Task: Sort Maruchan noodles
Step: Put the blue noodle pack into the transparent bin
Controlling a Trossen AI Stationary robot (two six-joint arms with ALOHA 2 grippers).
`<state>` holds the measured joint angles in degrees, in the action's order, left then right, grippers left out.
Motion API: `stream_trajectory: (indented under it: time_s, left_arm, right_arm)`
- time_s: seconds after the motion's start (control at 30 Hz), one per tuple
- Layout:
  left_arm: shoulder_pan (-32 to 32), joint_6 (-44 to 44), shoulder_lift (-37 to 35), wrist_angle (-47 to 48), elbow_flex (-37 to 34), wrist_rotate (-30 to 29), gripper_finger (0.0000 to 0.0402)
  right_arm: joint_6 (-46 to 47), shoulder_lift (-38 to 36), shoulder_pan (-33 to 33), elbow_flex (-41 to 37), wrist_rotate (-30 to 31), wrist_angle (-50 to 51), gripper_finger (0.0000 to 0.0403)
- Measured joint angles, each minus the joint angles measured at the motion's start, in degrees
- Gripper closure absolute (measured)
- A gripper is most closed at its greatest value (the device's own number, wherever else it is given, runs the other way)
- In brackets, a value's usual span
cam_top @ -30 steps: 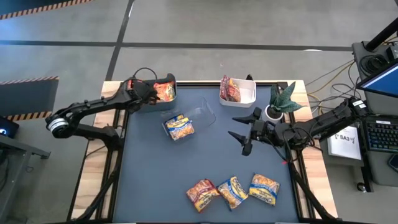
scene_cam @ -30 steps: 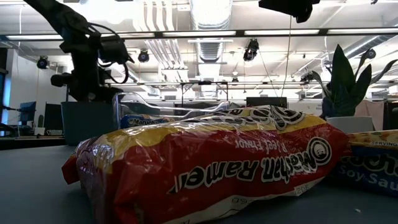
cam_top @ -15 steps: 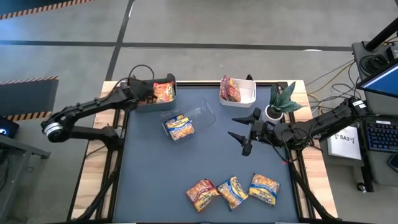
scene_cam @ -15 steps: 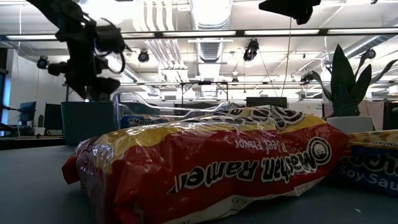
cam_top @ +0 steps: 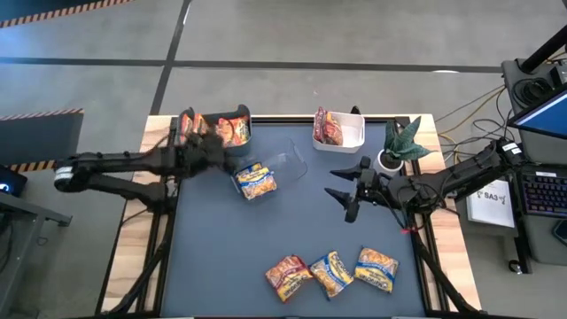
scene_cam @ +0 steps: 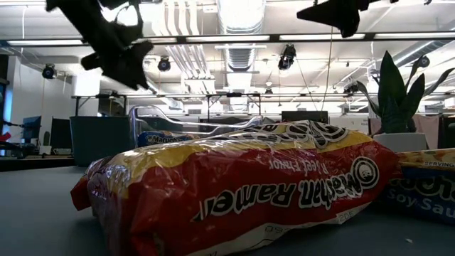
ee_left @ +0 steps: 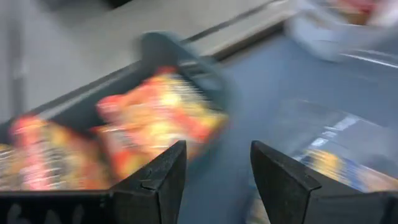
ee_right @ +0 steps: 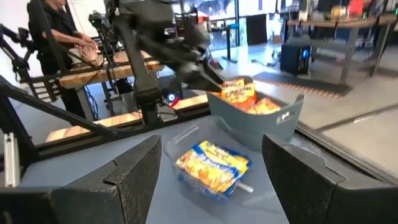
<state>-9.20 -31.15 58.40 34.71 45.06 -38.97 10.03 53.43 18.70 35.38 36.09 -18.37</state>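
- Look at the near edge of your table [cam_top: 221,257] first. From above you see three packets in a row: a red and orange one [cam_top: 288,276], a blue and yellow one [cam_top: 331,273], and one more blue and yellow one [cam_top: 376,268].
- The low view shows you what the top view cannot: the red and orange packet [scene_cam: 234,188] fills the picture, and you can read its label upside down. A blue packet [scene_cam: 426,186] peeks in just beside it.
- In the middle, another blue and yellow packet [cam_top: 256,180] lies in a clear bin [cam_top: 288,162]. The right wrist view shows it [ee_right: 212,163] best, resting on the clear plastic.
- Your right gripper [cam_top: 346,190] hangs in the air over the right side of the table. Its fingers are spread and hold nothing.
- Your left gripper [cam_top: 215,156] is blurry from above. It sits near the teal bin [cam_top: 232,147]. The left wrist view shows its fingers [ee_left: 155,180] spread apart with nothing between them.
- At the far edge, the teal bin holds orange packets [cam_top: 234,130]. The left wrist view shows them [ee_left: 158,118] up close.
- The white bin [cam_top: 347,134] holds dark red packets [cam_top: 327,128]. A plant [cam_top: 399,142] stands just beside it.
- Only the right wrist view shows you a person [ee_right: 59,34] behind the table.
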Motion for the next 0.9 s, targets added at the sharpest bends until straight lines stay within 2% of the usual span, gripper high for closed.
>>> stream_trajectory:
  time_s: [0.27, 0.47, 0.6, 0.73, 0.8, 0.9]
  left_arm:
    - [20.7, 0.6, 3.3, -3.2, -0.2, -0.9, 0.0239]
    - [29.5, 1.3, 8.1, -6.9, -0.2, -1.0, 0.0239]
    - [32.2, 4.1, 12.1, -10.1, -0.2, -1.0, 0.0239]
    - [32.7, 5.2, 15.3, -10.9, 0.1, -1.1, 0.0239]
    - [32.6, 5.2, 16.5, -10.9, 0.1, -1.2, 0.0239]
    - [32.6, 5.2, 17.8, -11.0, 0.2, -2.9, 0.0239]
  right_arm:
    - [9.0, 2.0, 0.0, 0.0, -0.1, 8.2, 0.0138]
    - [13.6, 9.9, 0.2, 0.0, -1.8, 10.8, 0.0138]
    - [16.7, 14.1, 0.2, 1.8, -13.4, 12.8, 0.0138]
    - [19.9, 17.1, 0.5, 8.0, -26.1, 22.9, 0.0138]
    - [20.4, 18.9, 1.5, 11.4, -29.7, 28.4, 0.0138]
    - [20.1, 22.3, 3.5, 17.0, -31.2, 37.2, 0.0138]
